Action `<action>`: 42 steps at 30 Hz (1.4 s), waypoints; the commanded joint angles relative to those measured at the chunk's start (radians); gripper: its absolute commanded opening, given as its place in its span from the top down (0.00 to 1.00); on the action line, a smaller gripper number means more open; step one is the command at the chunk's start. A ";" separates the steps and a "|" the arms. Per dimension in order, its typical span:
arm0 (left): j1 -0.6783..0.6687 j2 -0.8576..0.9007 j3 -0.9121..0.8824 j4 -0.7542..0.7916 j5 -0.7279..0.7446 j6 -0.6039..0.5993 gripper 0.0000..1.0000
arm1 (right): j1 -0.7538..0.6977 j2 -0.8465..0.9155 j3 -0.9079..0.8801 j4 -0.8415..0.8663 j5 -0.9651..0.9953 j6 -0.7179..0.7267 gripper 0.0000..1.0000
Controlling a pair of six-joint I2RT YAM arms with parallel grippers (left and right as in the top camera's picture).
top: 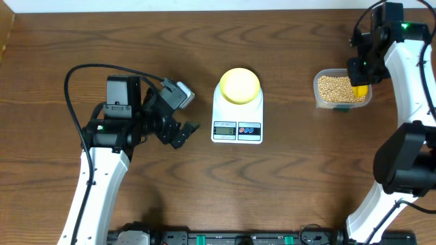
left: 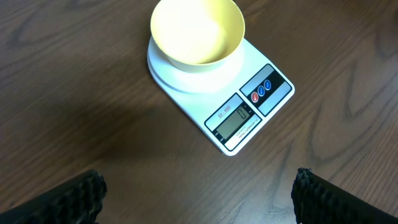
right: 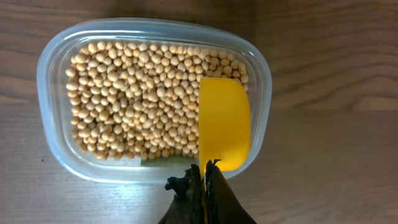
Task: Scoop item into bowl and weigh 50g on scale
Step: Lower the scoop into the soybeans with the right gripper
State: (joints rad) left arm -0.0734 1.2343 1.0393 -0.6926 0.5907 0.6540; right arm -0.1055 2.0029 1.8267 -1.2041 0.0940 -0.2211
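Note:
Many tan beans fill a clear plastic container at the right; the container rim also shows in the right wrist view. My right gripper is shut on a yellow scoop held over the container's right end; the scoop looks empty. The pale yellow bowl sits empty on the white scale at the table's middle. The left wrist view shows the bowl and the scale, whose display is lit. My left gripper is open and empty, left of the scale.
Dark wooden table. A black cable loops over the table behind the left arm. The right arm's base stands at the front edge, right of the middle.

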 commanded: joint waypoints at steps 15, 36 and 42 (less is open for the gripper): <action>0.005 0.002 -0.010 -0.001 -0.009 -0.001 0.03 | -0.007 0.013 -0.140 0.089 -0.257 0.050 0.99; 0.005 0.002 -0.010 -0.001 -0.008 -0.001 0.02 | -0.170 0.014 -0.255 0.159 -0.631 0.132 0.99; 0.005 0.002 -0.010 -0.002 -0.008 -0.001 0.03 | -0.213 0.014 -0.282 0.172 -0.763 0.138 0.99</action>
State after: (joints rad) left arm -0.0734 1.2343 1.0393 -0.6926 0.5907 0.6540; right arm -0.3084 2.0029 1.5650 -1.0248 -0.5320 -0.1020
